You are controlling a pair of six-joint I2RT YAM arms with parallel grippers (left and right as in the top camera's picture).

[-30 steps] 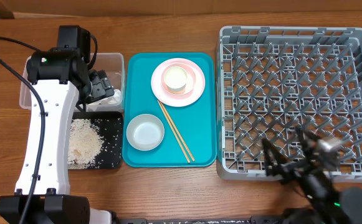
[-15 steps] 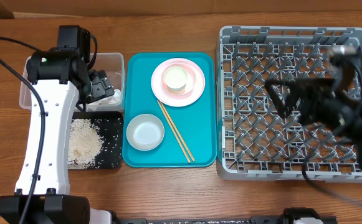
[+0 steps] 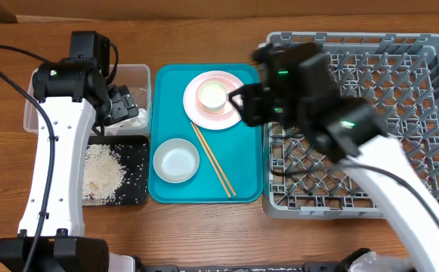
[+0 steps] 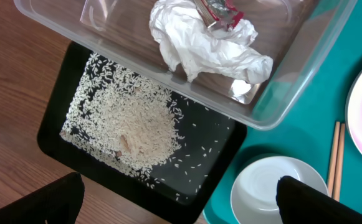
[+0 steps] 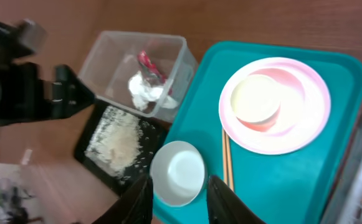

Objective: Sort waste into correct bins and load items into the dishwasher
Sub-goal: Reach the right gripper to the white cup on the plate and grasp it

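Observation:
A crumpled napkin (image 4: pixel 205 46) and a red wrapper (image 4: pixel 221 12) lie in the clear tub (image 4: pixel 280 93). Rice (image 4: pixel 137 124) lies in the black tray (image 4: pixel 56 130). My left gripper (image 4: pixel 179 205) hangs wide open above both, holding nothing. The pink plate (image 3: pixel 204 119) carries a pink bowl (image 5: pixel 290 102) with a white cup (image 3: pixel 212 95) in it. A white bowl (image 3: pixel 176 160) and the chopsticks (image 3: pixel 213 160) lie on the teal tray (image 3: pixel 245 181). My right gripper (image 3: pixel 242 102) hovers high at the plate's right edge, jaws apart and empty.
The grey dish rack (image 3: pixel 400 75) fills the right side, and my right arm reaches across its left half. The clear tub and black tray stand one behind the other left of the teal tray. My left arm stretches along the table's left side.
My right arm swung from the rack's front edge up and left to the plate's edge, and its jaws have narrowed. The left arm has not moved.

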